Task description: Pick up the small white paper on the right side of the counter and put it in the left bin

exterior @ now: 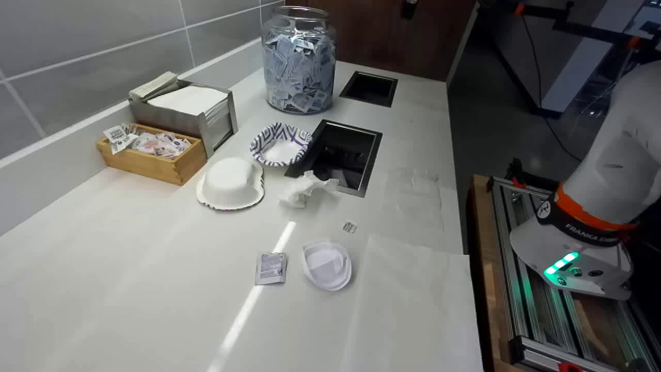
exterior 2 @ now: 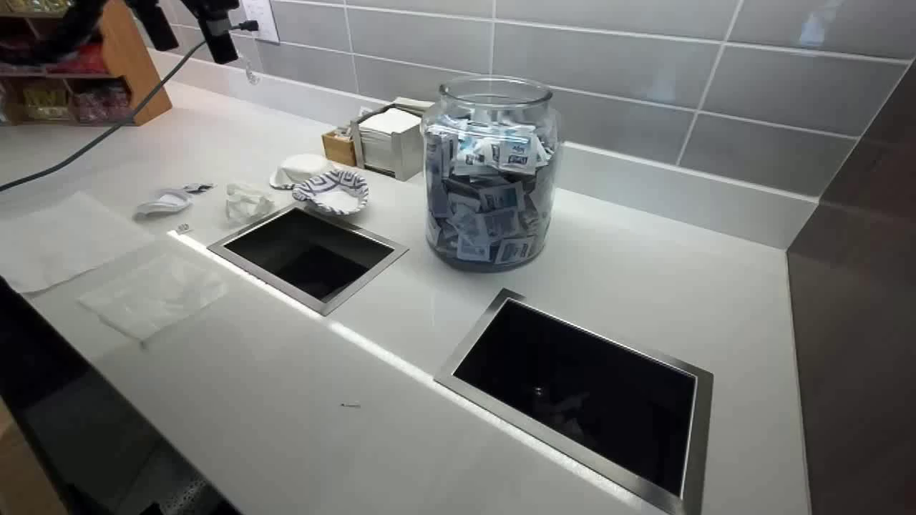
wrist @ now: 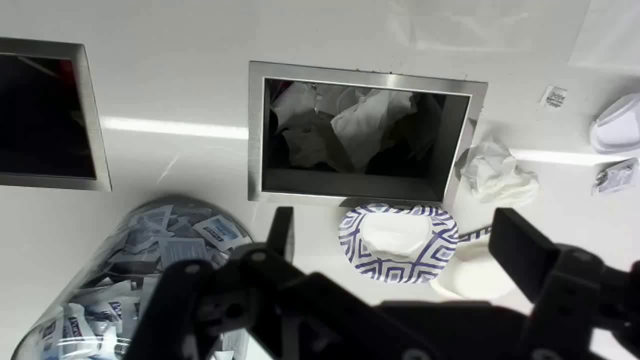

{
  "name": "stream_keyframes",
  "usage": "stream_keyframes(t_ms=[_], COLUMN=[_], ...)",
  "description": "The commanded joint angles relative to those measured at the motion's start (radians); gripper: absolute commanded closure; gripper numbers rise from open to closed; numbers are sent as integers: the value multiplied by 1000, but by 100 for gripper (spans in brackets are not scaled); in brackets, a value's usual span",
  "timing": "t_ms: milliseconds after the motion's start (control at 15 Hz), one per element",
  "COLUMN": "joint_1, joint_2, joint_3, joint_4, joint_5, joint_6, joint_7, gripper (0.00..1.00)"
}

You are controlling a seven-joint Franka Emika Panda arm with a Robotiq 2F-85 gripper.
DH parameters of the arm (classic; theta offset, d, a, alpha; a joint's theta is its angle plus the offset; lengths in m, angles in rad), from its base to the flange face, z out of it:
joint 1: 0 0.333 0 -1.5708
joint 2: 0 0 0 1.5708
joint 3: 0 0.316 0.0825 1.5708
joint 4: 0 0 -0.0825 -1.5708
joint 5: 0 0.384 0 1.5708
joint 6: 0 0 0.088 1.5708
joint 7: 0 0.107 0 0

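1. In an exterior view, the paper (exterior: 349,227) lies at six o'clock from the nearer bin (exterior: 370,163).
2. Wrist view: two sides lean toward one o'clock, long axis unclear.
3. The hand (wrist: 395,235) gapes wide there; the jar (wrist: 92,290), at eight o'clock, is cut off.
4. Gray tile (exterior: 108,57) backs the glossy table (exterior: 144,289).

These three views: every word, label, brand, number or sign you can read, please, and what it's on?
"FRANKA", then unclear letters: black band on the white arm.
Round emblem beside it: too small.
Packets in the glass jar: blurred, perhaps "PURELL".
Small white paper: print too small.
Grey packet on the counter: print too small.
Sachets in the wooden box: too small.
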Motion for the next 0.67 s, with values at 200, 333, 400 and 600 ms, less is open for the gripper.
stream_keyframes(t_ms=[200,333,400,600], joint_1=[-10,-10,-28,-63], joint_2=[1,1,9,16], joint_3=[8,8,15,18], joint_4=[2,2,-6,-37], joint_5=[5,5,-16,-10], joint_6=[-2,-2,25,63], joint_7=[-4,-4,38,142], gripper=[0,0,0,0])
